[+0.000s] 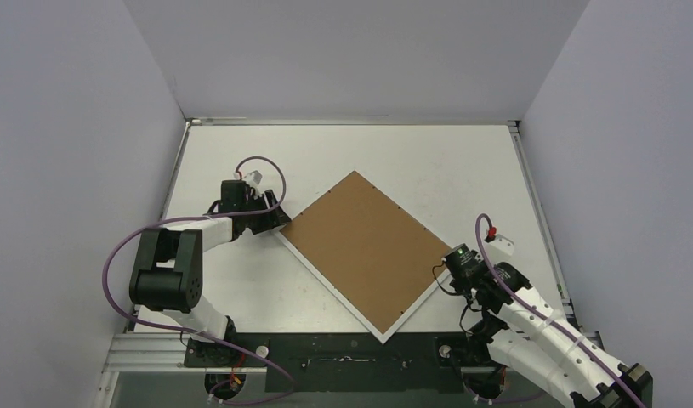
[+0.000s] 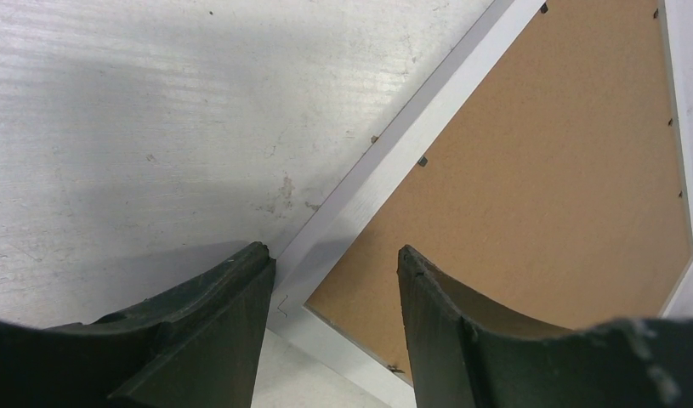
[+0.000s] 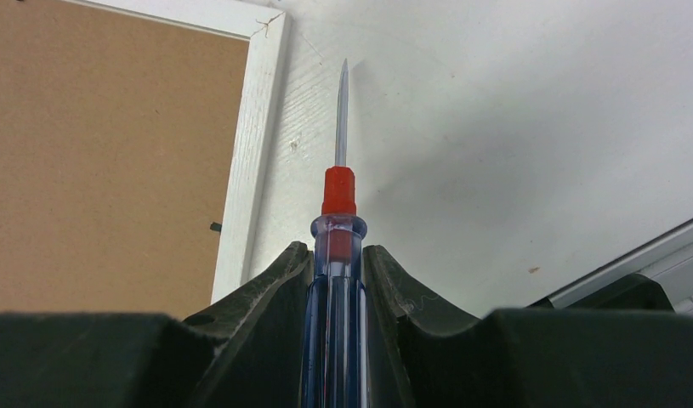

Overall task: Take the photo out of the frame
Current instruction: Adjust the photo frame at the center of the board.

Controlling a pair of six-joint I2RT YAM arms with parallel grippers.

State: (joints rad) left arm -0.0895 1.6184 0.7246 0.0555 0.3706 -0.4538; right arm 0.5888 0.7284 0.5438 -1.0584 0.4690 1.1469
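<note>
The frame [image 1: 360, 251] lies back up, photo hidden inside; I judge it stiff but fragile, best held at its left corner, where my left gripper [image 2: 334, 263] stands apart; my right gripper [image 3: 336, 255] clamps the screwdriver [image 3: 339, 195].

The frame [image 1: 364, 246] lies back-up (front side hidden).

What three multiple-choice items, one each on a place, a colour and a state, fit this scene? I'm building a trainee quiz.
1. Where is the screwdriver?
A) in the right tool
B) in the left tool
C) on the frame

2. What colour is the frame's upturned face?
A) black
B) brown
C) green

3. How do the left tool's jaws stand?
A) shut on the screwdriver
B) shut, empty
C) open at the frame's corner

1 A: the handle sits clamped there.
2 B: the fibreboard back faces up.
3 C: a wide gap spans the corner.
</note>
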